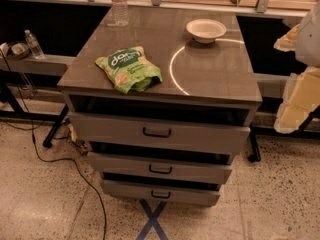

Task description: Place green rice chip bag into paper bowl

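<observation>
Pincer at right edge; green rice chip bag lies lengthwise near-left.

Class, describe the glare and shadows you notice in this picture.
Camera view: a bright arc of glare curves across the cabinet top near the paper bowl; the green rice chip bag casts a soft shadow at its front edge; the claw, at the right edge, looks brightly lit.
</observation>
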Motion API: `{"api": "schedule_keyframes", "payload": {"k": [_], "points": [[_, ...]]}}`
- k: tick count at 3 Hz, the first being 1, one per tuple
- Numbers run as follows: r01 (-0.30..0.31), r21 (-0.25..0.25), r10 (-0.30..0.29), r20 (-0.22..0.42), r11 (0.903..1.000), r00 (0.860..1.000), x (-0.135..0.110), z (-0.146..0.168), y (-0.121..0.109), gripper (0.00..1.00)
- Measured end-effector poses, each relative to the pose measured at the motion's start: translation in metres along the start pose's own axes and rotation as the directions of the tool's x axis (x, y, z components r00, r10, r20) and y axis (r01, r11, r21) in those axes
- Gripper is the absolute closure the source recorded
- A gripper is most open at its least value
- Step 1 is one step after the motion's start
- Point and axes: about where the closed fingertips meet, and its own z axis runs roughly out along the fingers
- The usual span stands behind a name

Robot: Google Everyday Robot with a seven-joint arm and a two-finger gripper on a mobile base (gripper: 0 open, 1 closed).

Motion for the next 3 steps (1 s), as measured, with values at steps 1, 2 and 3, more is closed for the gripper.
{"api": "schedule_keyframes", "payload": {"k": [1, 2, 3], "points": [[0.000, 0.003, 0.000, 0.012, 1.0000, 1.000, -0.008, 0.002, -0.002, 0.00], [0.001, 0.011, -0.002, 0.049, 0.9999, 0.999, -0.032, 0.007, -0.007, 0.00], [0.035, 0.020, -0.037, 0.122, 0.9992, 0.992, -0.087, 0.042, -0.026, 0.00]]}}
